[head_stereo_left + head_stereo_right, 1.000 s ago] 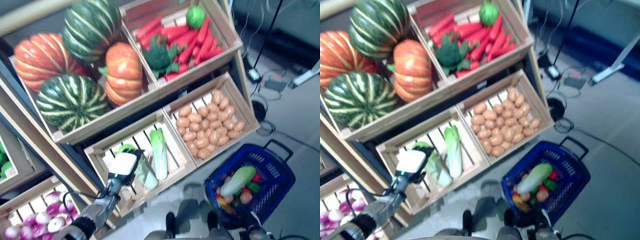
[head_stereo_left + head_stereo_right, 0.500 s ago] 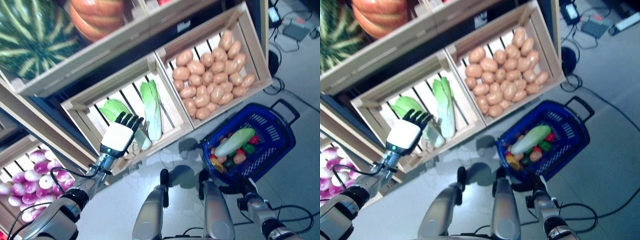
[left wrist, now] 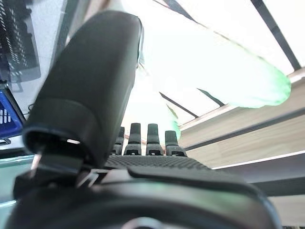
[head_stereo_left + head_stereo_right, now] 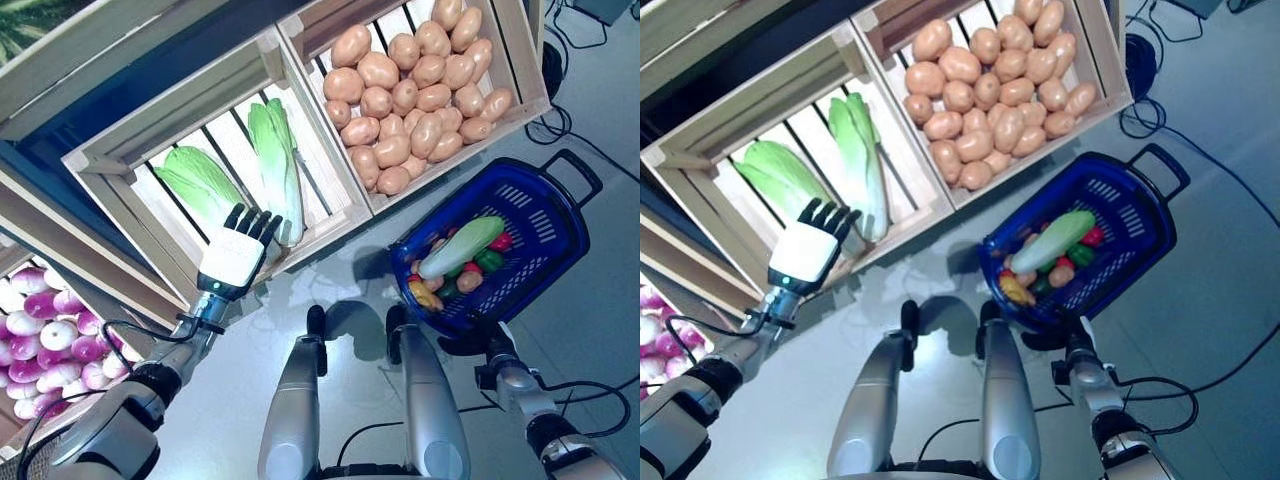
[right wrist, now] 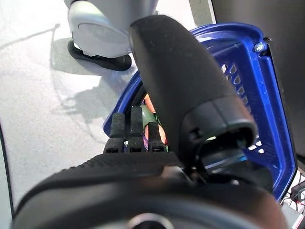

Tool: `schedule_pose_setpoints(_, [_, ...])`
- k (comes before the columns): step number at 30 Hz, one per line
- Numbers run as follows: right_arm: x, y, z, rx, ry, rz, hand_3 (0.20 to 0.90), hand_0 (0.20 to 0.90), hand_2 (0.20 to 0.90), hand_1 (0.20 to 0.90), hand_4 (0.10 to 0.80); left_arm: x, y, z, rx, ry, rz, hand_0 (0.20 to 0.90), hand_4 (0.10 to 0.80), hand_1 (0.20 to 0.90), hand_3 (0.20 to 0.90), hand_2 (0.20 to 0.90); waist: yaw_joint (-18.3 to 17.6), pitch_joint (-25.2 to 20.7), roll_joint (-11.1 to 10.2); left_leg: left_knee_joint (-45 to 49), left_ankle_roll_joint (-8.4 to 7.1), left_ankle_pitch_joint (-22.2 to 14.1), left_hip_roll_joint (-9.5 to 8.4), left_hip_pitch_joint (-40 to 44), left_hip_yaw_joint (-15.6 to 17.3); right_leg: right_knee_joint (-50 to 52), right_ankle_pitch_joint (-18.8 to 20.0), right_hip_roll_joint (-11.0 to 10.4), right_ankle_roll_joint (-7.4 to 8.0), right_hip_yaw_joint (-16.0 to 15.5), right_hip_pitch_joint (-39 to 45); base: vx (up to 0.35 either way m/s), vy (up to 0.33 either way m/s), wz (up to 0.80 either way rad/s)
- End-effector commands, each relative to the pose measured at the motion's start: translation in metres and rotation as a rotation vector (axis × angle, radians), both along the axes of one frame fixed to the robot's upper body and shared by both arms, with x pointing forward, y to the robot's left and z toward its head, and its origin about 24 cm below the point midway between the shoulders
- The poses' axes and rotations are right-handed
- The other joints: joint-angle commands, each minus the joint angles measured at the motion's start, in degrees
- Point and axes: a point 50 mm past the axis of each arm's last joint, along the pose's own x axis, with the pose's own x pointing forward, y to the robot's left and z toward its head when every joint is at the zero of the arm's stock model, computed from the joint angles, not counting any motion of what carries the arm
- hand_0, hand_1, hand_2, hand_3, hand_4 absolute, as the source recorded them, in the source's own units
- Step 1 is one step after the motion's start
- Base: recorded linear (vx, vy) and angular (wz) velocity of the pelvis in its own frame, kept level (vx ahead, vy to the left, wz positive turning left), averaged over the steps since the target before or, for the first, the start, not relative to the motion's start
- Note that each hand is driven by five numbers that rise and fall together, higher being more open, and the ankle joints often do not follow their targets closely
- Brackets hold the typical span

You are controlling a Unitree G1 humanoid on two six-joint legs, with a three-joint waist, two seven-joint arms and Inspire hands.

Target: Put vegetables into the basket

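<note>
The left hand (image 4: 232, 262), dark with a white back, hovers at the front edge of a slatted pale wooden crate (image 4: 128, 148). Its fingers (image 3: 154, 139) are straight and spread, gripping nothing, their tips over the stalk ends of the greens inside. That crate holds two long light-green leafy cabbages: one (image 4: 198, 184) lies at 11 o'clock from the hand, the other (image 4: 276, 165) at 1 o'clock, both slanting across the slats.

The next wooden crate (image 4: 524, 62), at 2 o'clock from the hand, is heaped with brown oval potatoes (image 4: 408, 94). At 8 o'clock from the hand, a lower crate shows purple-and-white round turnips (image 4: 42, 335).

The blue plastic mesh basket with a black handle (image 4: 553, 218) stands on the grey floor (image 4: 590, 310), at 3 o'clock from the left hand and well apart from it. It already holds a pale-green cabbage (image 4: 461, 246) lying on top of small red, green, orange and yellow vegetables (image 4: 455, 279).

The right hand (image 5: 157, 143) is low at the near rim of the basket; its fingers are open and do not grip the rim.
</note>
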Motion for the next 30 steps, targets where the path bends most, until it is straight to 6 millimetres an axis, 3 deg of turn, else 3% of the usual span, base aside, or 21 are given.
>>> schedule_pose_setpoints(1, [-0.007,0.003,0.001,0.008,-0.029,0.001,0.900,0.900,0.900,0.900,0.800,0.001,0.024,0.027,-0.059,-0.199,0.137,0.900,0.800,0.900,0.900,0.900,-1.0,-1.0,-0.2,5.2,3.03,-2.2,-2.70,-2.8,2.7,-1.5,2.6,0.9,-1.18,0.2,3.4,-0.025,0.026,-0.05])
schedule_pose_setpoints(13, [0.000,0.000,0.010,0.011,-0.074,-0.035,0.900,0.900,0.900,0.900,0.800,0.003,0.052,0.032,-0.031,-0.207,0.370,0.900,0.800,0.900,0.900,0.900,-1.5,0.4,-0.2,7.2,3.30,-2.0,-2.82,-6.9,3.4,0.1,3.5,1.5,-0.75,0.8,-1.0,-0.011,0.004,-0.02])
schedule_pose_setpoints(18, [0.002,-0.003,0.013,0.012,-0.087,-0.060,0.900,0.900,0.900,0.900,0.800,0.004,0.057,0.036,0.050,-0.194,0.389,0.900,0.800,0.900,0.900,0.900,-1.8,0.7,-0.2,7.7,3.39,-2.0,-2.61,-8.2,3.7,0.7,3.8,1.9,-0.61,1.1,-2.6,-0.010,0.012,0.01])
schedule_pose_setpoints(26, [0.004,-0.012,0.018,-0.007,-0.099,-0.076,0.900,0.900,0.900,0.900,0.800,0.010,0.068,0.060,0.246,-0.198,0.373,0.900,0.800,0.900,0.900,0.900,-2.3,0.8,0.4,6.9,3.39,-2.0,-2.45,-8.2,4.6,-0.1,4.2,1.9,-0.50,1.2,-2.9,0.000,0.009,-0.01])
schedule_pose_setpoints(30, [0.003,-0.016,0.018,-0.012,-0.095,-0.085,0.900,0.900,0.900,0.900,0.800,0.013,0.071,0.072,0.252,-0.218,0.359,0.900,0.800,0.900,0.900,0.900,-2.5,0.8,0.6,6.9,3.39,-2.1,-2.48,-8.5,5.0,-0.2,4.3,1.8,-0.56,1.2,-3.2,-0.001,0.008,-0.01])
